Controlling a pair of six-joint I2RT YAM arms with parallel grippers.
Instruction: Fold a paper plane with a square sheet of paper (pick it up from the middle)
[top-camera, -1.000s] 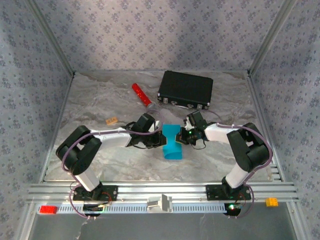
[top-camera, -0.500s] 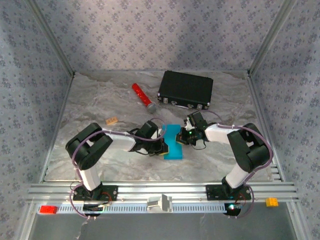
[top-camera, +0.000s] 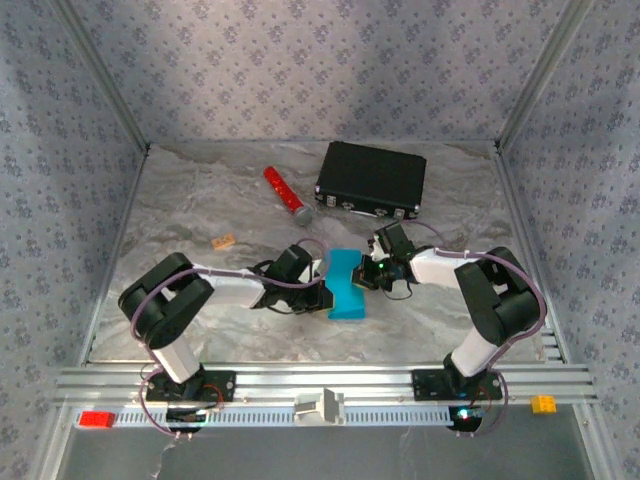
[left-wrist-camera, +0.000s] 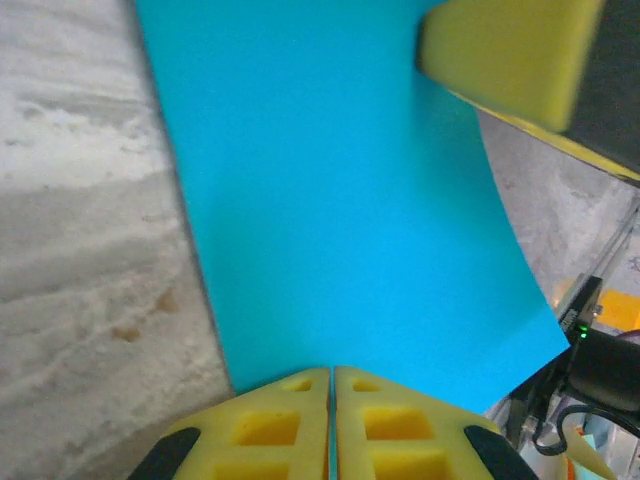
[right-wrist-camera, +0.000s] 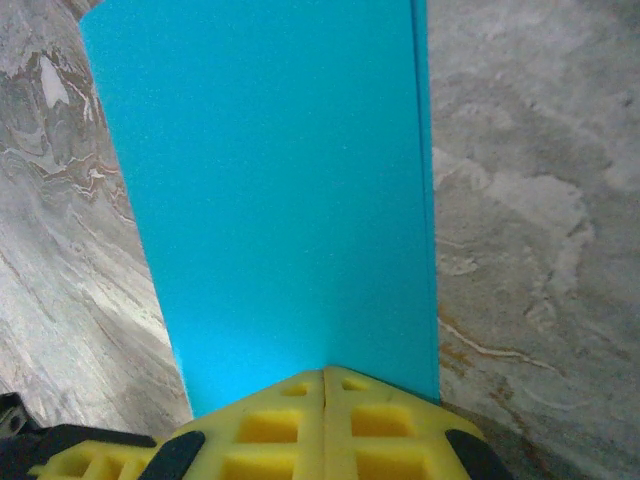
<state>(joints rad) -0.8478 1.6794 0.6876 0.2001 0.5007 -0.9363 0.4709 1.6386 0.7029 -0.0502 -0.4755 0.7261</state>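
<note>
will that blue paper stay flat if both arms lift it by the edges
Probably floppy: the cyan paper bows between the left pincer and the right pincer. Likely very light, since it looks so thin. The doubled layer along one edge may stiffen it slightly.

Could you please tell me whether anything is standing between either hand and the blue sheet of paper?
Nothing visible does. The left hand and the right hand are each shut on an edge of the blue sheet of paper, from opposite sides. The red cylinder and black case lie farther back, apart from it.
</note>
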